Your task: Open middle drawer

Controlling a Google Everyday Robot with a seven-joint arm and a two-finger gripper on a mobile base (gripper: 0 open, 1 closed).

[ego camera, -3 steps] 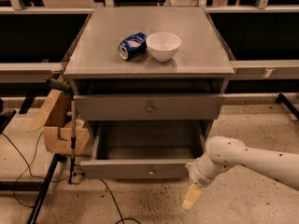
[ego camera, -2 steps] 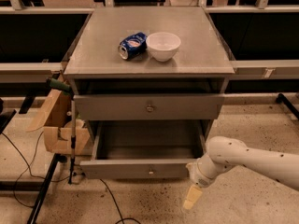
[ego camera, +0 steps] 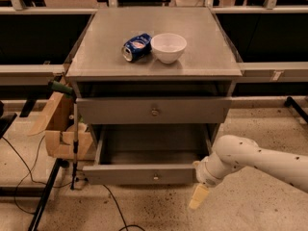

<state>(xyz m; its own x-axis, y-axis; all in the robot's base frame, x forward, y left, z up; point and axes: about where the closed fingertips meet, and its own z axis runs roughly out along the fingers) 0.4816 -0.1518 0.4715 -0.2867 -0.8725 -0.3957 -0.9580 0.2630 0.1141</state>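
The middle drawer [ego camera: 139, 173] is pulled out of the grey cabinet [ego camera: 154, 66]. Its flat grey front carries a small round knob [ego camera: 155, 177], and its shallow grey tray [ego camera: 151, 150] is exposed and holds nothing. Above it, a taller, wider drawer front [ego camera: 154, 110] with its own knob sits pushed in. My gripper [ego camera: 198, 196] hangs at the end of the white arm [ego camera: 250, 160]. It points down toward the floor just below and left of the open drawer's right front corner, and it touches nothing that I can see.
A blue can [ego camera: 136, 47] lying on its side and a white bowl [ego camera: 168, 47] sit on the cabinet top. A cardboard box [ego camera: 60, 129] and a green-handled pole [ego camera: 74, 138] stand at the cabinet's left. Cables [ego camera: 29, 167] run over the floor at left.
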